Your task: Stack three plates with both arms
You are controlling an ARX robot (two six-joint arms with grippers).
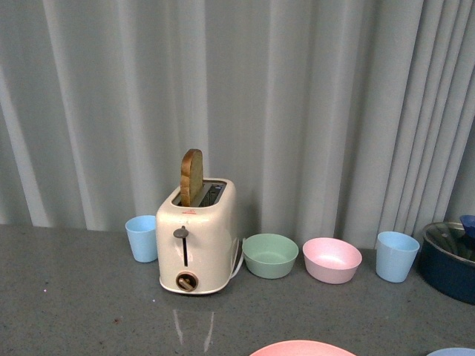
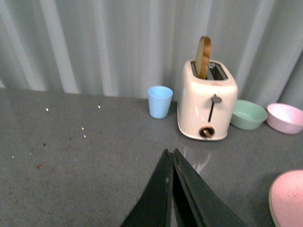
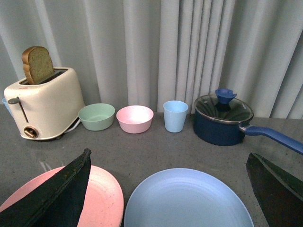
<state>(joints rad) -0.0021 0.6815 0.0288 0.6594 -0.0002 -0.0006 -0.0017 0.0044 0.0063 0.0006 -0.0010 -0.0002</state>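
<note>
The pink plate (image 3: 102,198) and the light blue plate (image 3: 187,201) lie side by side on the grey table in the right wrist view. My right gripper (image 3: 168,161) is open, its jaws spread wide above the near side of the blue plate, one finger (image 3: 57,194) over the pink plate. The front view shows only the far rim of the pink plate (image 1: 300,348) and a sliver of the blue plate (image 1: 453,352) at its lower edge. My left gripper (image 2: 171,153) is shut and empty above bare table, left of the pink plate's edge (image 2: 286,196). The cream plate is out of view.
A cream toaster (image 1: 197,237) with a bread slice stands at the back, with a blue cup (image 1: 141,237), a green bowl (image 1: 270,254), a pink bowl (image 1: 332,259), another blue cup (image 1: 395,256) and a dark blue lidded pot (image 3: 222,118). Curtains hang behind.
</note>
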